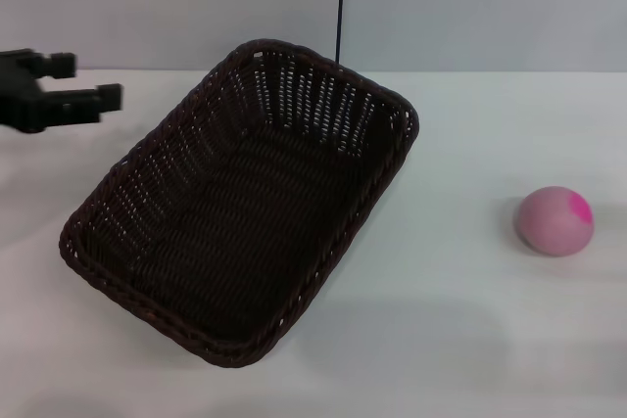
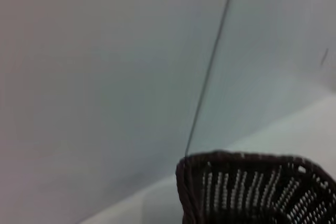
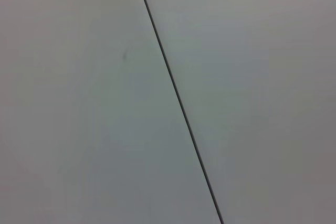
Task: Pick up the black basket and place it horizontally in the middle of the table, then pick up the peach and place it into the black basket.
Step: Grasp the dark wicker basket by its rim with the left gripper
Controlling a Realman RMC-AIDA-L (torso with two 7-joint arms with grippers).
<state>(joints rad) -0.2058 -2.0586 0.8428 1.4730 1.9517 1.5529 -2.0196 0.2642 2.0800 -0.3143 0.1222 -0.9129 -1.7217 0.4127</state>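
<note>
Nearest the head camera lies the black basket (image 1: 240, 208), a dark woven piece with a braided rim and openwork sloping sides. It rests flat on the white tabletop (image 1: 460, 320), set at a slant, one short end toward the robot and the other toward the back wall (image 1: 176, 7). Nothing sits inside it.

Off to the left, the left gripper (image 1: 86, 85) hovers beside the basket's far-left long side, near the rim but apart from it. Its two black fingers (image 1: 96, 101) point toward the basket and stand parted with a clear gap between them, holding nothing. From the left wrist camera, one rounded corner of the basket (image 2: 252, 190) shows against the wall, with a thin dark seam (image 2: 210, 72) running up behind it.

On the far side of the basket from those fingers, well apart from both, the peach (image 1: 555, 220) sits on the tabletop, dusty pink with a bright magenta patch.

No view shows the right gripper; its wrist camera shows only the grey wall and the seam (image 3: 178, 98).
</note>
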